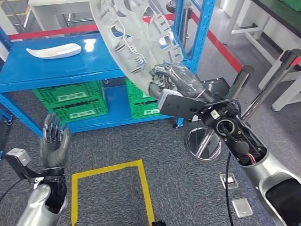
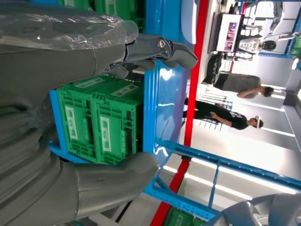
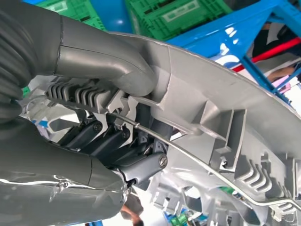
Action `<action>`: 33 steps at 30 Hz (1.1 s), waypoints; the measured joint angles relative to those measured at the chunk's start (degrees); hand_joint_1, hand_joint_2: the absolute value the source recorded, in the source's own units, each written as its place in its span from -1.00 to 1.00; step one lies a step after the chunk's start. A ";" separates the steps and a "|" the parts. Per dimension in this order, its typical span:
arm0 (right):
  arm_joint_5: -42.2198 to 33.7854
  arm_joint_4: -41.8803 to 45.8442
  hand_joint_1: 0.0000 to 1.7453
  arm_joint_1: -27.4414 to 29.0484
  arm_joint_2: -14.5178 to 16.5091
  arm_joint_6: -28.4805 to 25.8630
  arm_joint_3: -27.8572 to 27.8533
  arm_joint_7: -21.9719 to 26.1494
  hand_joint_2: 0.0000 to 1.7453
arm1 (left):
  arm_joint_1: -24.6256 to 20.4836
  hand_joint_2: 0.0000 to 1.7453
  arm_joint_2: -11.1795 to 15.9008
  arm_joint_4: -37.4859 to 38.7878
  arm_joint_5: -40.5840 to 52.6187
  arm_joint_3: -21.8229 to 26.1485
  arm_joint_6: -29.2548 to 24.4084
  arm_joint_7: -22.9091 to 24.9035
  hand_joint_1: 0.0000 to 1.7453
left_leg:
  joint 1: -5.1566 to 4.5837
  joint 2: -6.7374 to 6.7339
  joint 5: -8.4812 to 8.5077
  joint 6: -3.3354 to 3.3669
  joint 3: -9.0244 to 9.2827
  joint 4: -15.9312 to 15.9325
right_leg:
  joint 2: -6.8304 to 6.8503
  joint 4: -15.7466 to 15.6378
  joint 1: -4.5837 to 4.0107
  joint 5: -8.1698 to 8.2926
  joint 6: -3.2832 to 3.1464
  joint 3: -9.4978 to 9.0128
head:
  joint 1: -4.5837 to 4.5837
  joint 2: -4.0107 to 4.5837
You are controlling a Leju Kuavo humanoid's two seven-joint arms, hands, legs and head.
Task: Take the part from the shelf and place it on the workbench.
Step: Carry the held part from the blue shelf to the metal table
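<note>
The robot's right hand [image 1: 170, 77], grey and wrapped in clear crinkled plastic film, grips the lower edge of a large curved grey moulded-plastic part [image 1: 133, 35], thumb over the rim and dark fingers [image 3: 106, 139] curled under it. The part is ribbed and slotted on its inner face, with cut-out openings and a thin metal wire [image 3: 199, 157] running along it; it is held in the air, tilted, in front of the right end of the blue steel shelf [image 1: 71, 66]. The left hand [image 1: 53, 141] stands upright, low and well apart from the part, fingers loosely spread and holding nothing.

On the shelf's blue top deck, towards its left end, lies a long white curved plastic trim piece [image 1: 55, 50]. Under that deck sit green slatted plastic crates [image 1: 76, 100] with pale labels too small to read. A red floor stripe [image 1: 223, 47] runs behind the shelf, a yellow tape rectangle [image 1: 108, 183] marks the grey carpet in front of it, and chrome barrier posts [image 1: 216, 120] stand to the right. In the left wrist view, two people [image 2: 227, 103] stand beyond the shelf.
</note>
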State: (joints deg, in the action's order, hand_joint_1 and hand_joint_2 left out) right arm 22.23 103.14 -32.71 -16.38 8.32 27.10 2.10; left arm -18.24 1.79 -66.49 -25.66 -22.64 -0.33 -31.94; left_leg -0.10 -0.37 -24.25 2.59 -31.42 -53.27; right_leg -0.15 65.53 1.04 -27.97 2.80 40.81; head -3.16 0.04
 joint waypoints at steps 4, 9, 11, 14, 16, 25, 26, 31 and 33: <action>-0.10 -0.02 1.00 0.07 0.01 -0.05 0.08 -0.02 1.00 | 0.58 1.00 0.08 0.00 0.00 0.00 -0.02 0.04 -1.00 | -0.05 0.05 1.75 -0.21 -2.54 -0.38 | 0.01 5.26 0.04 -0.85 0.33 -1.48 | -0.55 0.00; -0.26 0.01 1.00 -0.07 0.01 -0.13 0.07 0.13 1.00 | 0.65 1.00 0.19 -0.10 0.01 0.00 -0.05 0.08 -1.00 | -0.28 0.13 3.37 -1.50 -4.64 -1.20 | -0.22 -9.86 -0.45 0.69 -0.69 -11.45 | -0.99 0.00; -0.26 0.01 1.00 -0.07 0.01 -0.16 0.04 0.14 1.00 | 0.68 1.00 0.25 -0.13 0.02 0.00 -0.08 0.10 -1.00 | -0.26 0.21 3.83 -2.14 -4.96 -1.24 | -0.16 -10.33 -0.35 1.31 -1.46 -10.95 | -0.80 0.00; -0.26 0.01 1.00 -0.19 0.01 -0.20 0.03 0.10 1.00 | 0.59 1.00 0.38 -0.13 0.02 0.00 -0.09 0.16 -1.00 | 0.01 0.33 -1.24 -3.09 -7.42 -6.86 | 0.13 -10.73 0.09 2.84 -2.67 -9.72 | 0.07 0.00; -0.26 0.00 1.00 -0.22 0.01 -0.15 0.02 -0.05 1.00 | 0.54 1.00 0.43 -0.13 0.02 0.00 -0.09 0.18 -1.00 | 0.33 0.32 -6.17 -3.65 -10.04 -14.91 | 0.20 -10.71 0.10 3.80 -2.95 -8.45 | 0.52 0.00; -0.92 0.01 1.00 -0.10 0.00 0.12 -0.08 -0.37 1.00 | 0.09 1.00 0.55 -0.28 0.04 0.00 -0.10 0.26 -1.00 | 0.14 0.56 -2.34 -2.40 1.73 -0.69 | 0.05 -10.77 0.04 7.69 -0.97 -4.68 | 0.55 0.00; -0.92 0.01 1.00 -0.08 0.00 0.12 -0.08 -0.37 1.00 | 0.11 1.00 0.56 -0.28 0.04 0.00 -0.10 0.26 -1.00 | 0.24 0.51 -1.96 -2.00 1.45 -0.64 | 0.03 -10.82 0.11 7.90 -0.60 -4.49 | 0.52 0.00; -0.96 0.01 1.00 0.04 -0.01 0.15 -0.12 -0.29 1.00 | 0.15 1.00 0.47 -0.28 0.04 0.00 -0.11 0.30 -1.00 | 0.39 0.25 0.19 -0.26 -0.37 -0.16 | 0.00 1.57 0.14 -1.57 0.26 -0.45 | -0.33 0.00; -0.96 0.01 1.00 0.11 -0.01 0.16 -0.11 -0.33 1.00 | 0.25 1.00 0.48 -0.28 0.04 0.00 -0.11 0.32 -1.00 | 0.25 0.26 1.03 -0.26 -1.58 -0.33 | 0.00 6.81 0.09 -3.42 0.37 0.23 | -0.60 0.00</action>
State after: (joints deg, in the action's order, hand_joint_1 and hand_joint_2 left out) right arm 21.27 103.14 -32.60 -16.39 8.48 26.99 1.77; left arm -17.99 2.26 -66.77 -25.62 -22.64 -0.44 -31.63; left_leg 0.15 -0.11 -23.22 2.32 -33.00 -53.59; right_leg -0.15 72.34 1.13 -31.39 3.17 41.05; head -3.76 0.04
